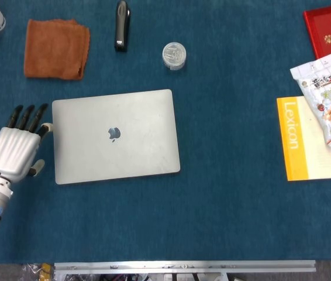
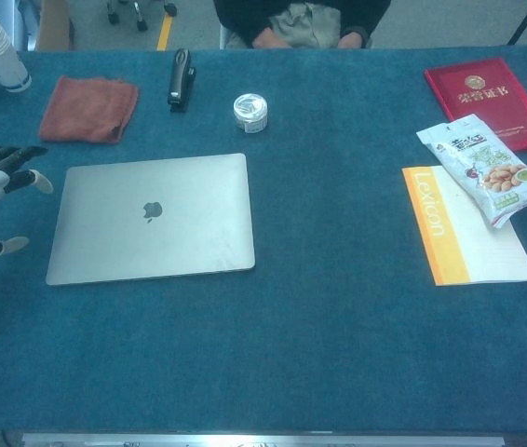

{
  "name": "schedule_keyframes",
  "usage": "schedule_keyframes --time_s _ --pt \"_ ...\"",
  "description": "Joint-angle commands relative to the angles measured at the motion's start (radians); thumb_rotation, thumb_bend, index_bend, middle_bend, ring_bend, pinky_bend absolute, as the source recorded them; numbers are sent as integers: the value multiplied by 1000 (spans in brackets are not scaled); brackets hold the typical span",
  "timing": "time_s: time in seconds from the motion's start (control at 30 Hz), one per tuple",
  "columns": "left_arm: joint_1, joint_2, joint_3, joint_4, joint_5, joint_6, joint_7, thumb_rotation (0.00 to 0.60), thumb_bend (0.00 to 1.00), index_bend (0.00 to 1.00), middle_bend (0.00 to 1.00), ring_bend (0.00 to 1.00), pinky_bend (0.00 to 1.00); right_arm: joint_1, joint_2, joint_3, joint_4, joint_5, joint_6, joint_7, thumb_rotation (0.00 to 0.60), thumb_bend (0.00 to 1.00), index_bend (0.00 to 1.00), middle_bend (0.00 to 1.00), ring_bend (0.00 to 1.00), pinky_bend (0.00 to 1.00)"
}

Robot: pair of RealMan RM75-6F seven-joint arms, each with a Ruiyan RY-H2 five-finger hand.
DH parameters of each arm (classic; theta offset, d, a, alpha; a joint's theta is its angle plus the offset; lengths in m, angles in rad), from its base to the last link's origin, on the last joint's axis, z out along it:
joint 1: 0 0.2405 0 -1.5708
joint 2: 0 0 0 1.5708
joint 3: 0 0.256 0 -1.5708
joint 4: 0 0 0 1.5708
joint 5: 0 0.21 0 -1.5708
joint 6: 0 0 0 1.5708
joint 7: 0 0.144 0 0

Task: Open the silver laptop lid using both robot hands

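Your left hand [image 1: 14,151], fingers spread and empty, sits just left of the closed laptop [image 1: 116,136], placed to catch its edge; right hand unseen.

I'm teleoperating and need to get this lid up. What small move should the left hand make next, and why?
Probably ease the left hand rightward to the silver laptop's left edge: the lid lies flat, the hand sits open just beside it, and no right hand is in view.

Brown cloth [image 1: 57,48], stapler [image 1: 121,24], perhaps a small round jar.
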Motion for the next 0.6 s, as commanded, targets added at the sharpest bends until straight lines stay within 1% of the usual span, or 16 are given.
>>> schedule_keyframes --time_s 0.03,0.17,0.3,0.4,0.6 --pt "-5 3 8 18 18 0 3 600 226 182 0 0 0 1 2 0 -2 -1 -1 -2 600 291 0 70 7 64" --pt "-19 8 30 65 81 -3 -19 600 226 109 0 0 0 4 2 0 -9 -4 -2 -8 600 291 0 71 7 64" --pt "-37 6 56 120 155 -8 -91 600 226 52 0 0 0 5 0 -3 -12 -8 -3 -18 600 292 0 71 7 64" --pt "-52 1 71 158 198 -14 -130 600 226 33 0 0 0 7 -3 -2 -15 -9 -3 -27 600 291 0 70 7 64" --pt "-96 -12 96 217 260 -57 -193 600 226 6 0 0 0 7 -3 -2 -25 -10 2 -42 600 291 0 71 7 64"
